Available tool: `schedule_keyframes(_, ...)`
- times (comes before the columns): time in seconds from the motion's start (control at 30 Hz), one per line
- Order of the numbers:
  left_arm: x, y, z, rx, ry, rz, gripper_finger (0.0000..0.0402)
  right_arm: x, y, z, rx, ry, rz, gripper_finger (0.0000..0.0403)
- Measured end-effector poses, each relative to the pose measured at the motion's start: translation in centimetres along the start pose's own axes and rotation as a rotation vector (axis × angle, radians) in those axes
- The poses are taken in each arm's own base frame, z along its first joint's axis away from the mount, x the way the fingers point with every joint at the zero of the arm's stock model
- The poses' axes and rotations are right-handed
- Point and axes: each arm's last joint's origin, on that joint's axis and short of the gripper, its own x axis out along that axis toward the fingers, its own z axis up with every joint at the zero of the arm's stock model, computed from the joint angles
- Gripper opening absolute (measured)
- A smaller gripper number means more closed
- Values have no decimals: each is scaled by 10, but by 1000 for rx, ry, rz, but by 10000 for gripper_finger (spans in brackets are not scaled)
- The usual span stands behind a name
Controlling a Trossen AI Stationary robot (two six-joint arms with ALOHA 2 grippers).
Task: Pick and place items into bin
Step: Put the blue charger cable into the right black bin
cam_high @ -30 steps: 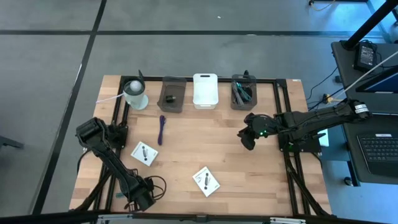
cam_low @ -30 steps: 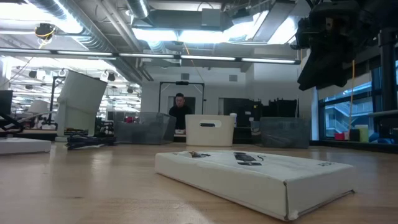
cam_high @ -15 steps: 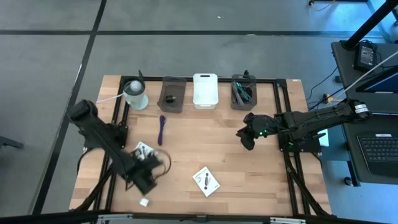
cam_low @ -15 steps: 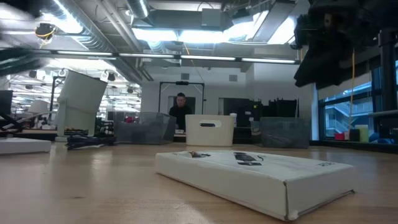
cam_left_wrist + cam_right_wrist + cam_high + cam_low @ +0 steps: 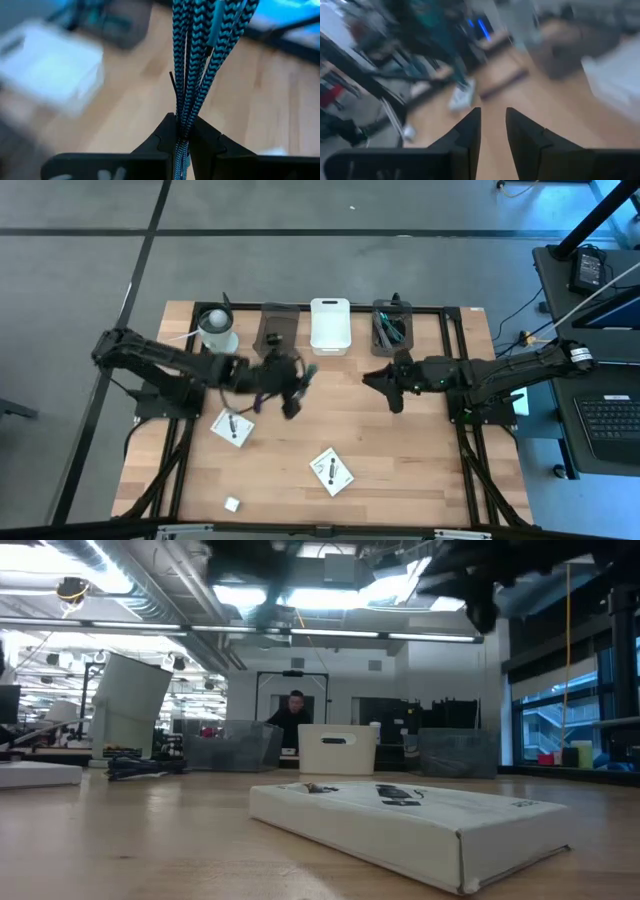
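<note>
On the left of the surface (image 5: 400, 450), the purple stick (image 5: 260, 388), two white packets (image 5: 232, 427) (image 5: 331, 470) and a tiny white cube (image 5: 231, 504) lie unbinned. The left gripper (image 5: 296, 385), fingers clamped on a teal braided tie (image 5: 192, 65), hangs near the far bins (image 5: 278, 332). Right of it, the right gripper (image 5: 378, 380) hovers empty, fingers slightly apart. Judging by this, most of the job remains.

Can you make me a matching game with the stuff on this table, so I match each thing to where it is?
Things:
1. teal braided tie
2. white bin
3. tiny white cube
4. purple stick

Places:
A. alone near the table's front edge
B. pinched in the left claw
C. middle of the back row
D. flat on the wood, under the left arm

Pairs: 1-B, 2-C, 3-A, 4-D
</note>
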Motion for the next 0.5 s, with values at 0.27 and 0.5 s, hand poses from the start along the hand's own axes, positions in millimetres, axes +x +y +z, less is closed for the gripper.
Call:
schedule_keyframes(0.27, 33, 43, 42, 87, -161, -182, 22, 0, 0, 24, -19, -200, 53, 111)
schedule_keyframes(0.5, 59, 66, 49, 125, -169, -279, 22, 7, 1, 39, -57, -242, 29, 181)
